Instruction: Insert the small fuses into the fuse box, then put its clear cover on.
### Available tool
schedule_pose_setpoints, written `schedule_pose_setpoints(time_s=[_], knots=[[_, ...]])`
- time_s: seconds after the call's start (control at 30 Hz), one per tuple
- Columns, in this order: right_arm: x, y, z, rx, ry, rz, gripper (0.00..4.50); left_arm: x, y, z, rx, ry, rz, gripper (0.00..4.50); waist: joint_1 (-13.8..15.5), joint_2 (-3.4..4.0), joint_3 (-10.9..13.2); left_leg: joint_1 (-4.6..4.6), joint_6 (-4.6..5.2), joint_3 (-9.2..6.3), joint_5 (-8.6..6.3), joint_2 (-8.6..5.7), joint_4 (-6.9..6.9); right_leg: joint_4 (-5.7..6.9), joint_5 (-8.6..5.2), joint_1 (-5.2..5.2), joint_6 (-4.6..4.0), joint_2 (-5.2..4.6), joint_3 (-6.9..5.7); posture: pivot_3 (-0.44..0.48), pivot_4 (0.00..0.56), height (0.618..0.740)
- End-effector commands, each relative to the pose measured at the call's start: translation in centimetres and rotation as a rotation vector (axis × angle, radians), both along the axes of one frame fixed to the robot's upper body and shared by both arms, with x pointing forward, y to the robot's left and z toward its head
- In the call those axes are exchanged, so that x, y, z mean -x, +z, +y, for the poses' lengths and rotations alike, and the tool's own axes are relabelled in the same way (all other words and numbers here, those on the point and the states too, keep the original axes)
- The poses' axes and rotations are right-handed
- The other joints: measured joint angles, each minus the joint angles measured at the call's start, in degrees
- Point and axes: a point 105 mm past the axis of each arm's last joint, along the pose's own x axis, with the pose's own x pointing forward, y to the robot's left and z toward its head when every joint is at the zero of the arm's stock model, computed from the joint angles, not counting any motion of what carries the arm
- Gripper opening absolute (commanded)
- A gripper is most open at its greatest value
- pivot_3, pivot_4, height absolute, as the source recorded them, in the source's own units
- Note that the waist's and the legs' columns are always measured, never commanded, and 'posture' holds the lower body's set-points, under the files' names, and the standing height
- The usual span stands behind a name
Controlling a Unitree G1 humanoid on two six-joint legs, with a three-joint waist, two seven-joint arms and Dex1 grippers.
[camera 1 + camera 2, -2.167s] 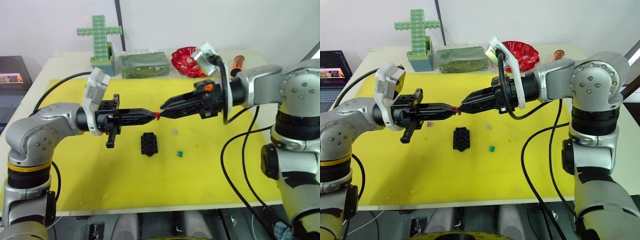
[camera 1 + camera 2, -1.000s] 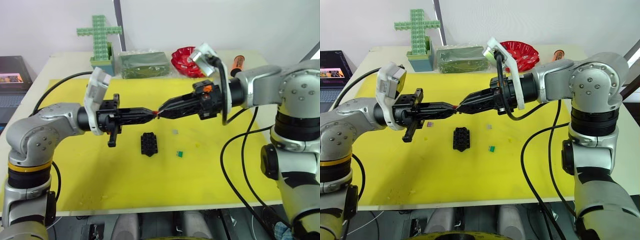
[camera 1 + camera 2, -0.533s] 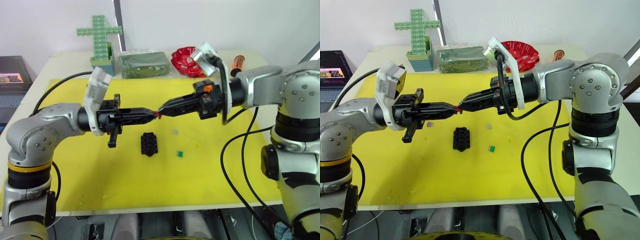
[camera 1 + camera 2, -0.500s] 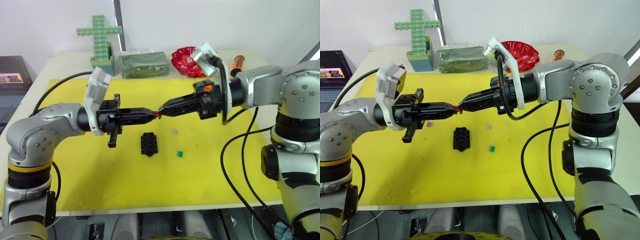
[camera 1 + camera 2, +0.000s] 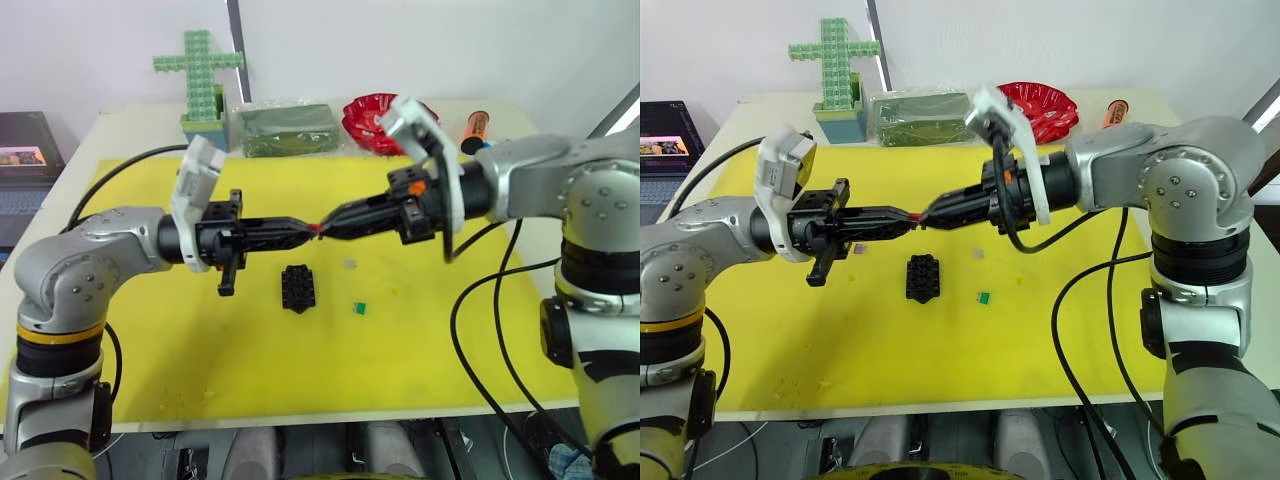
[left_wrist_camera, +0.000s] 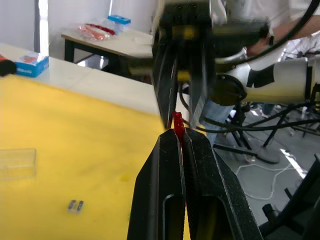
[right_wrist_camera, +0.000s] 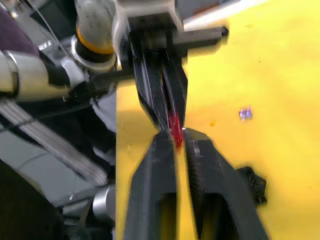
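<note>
Left of centre, the left gripper (image 5: 308, 231) was clamped on one red fuse (image 5: 317, 229), held in the air tip to tip with the right gripper (image 5: 330, 224), whose fingers stood slightly apart around the same fuse. Below their meeting point one black fuse box (image 5: 298, 287) lay on the yellow table (image 5: 200, 350). One green fuse (image 5: 358, 308) lay just right of it.

I see red fuse (image 5: 916, 215), green fuse (image 5: 983, 297), black fuse box (image 5: 922, 277), yellow mat (image 5: 940, 360), red bowl (image 5: 1045, 101) upper right.
</note>
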Motion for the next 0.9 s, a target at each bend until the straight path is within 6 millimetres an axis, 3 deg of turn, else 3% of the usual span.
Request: schedule_pose_setpoints(time_s=[0.03,0.4,0.7,0.77,0.9], knots=[[0.3,0.8,-0.1,-0.009,0.01,-0.031,1.46,0.5,1.0,0.0,0.007,-0.016,-0.05,0.0,0.0,0.0,0.0,0.0,0.0,0.0,0.0,0.0,0.0,0.0,0.0,0.0,0.0,0.0,0.0,0.0,0.15,0.74],[0.0,2.7,-0.3,-0.062,0.009,0.007,1.46,0.8,0.5,0.0,-0.012,-0.029,-0.048,0.0,0.0,0.0,0.0,-0.01,0.0,0.0,0.0,0.0,-0.02,-0.02,-0.01,-0.01,-0.01,0.0,0.0,0.0,0.15,0.74],[0.2,2.5,-0.1,-0.059,0.019,0.014,1.46,0.8,0.5,-0.1,-0.012,-0.028,-0.052,0.0,0.0,0.0,0.0,-0.01,0.0,0.0,0.0,0.0,-0.02,-0.02,-0.01,-0.01,-0.02,0.0,0.0,0.0,0.15,0.74],[0.2,2.3,-0.1,-0.053,0.018,0.013,1.06,0.7,0.6,0.0,-0.006,-0.024,-0.05,0.0,0.0,0.0,0.0,-0.01,0.0,0.0,0.0,0.0,-0.02,-0.02,-0.01,-0.01,-0.01,0.0,0.0,0.0,0.15,0.74],[0.2,2.4,-0.1,-0.055,0.019,0.015,1.06,0.7,0.6,0.0,-0.005,-0.023,-0.05,0.0,0.0,0.0,0.0,-0.01,0.0,0.0,0.0,0.0,-0.02,-0.02,-0.01,-0.01,-0.01,0.0,0.0,0.0,0.15,0.74]])
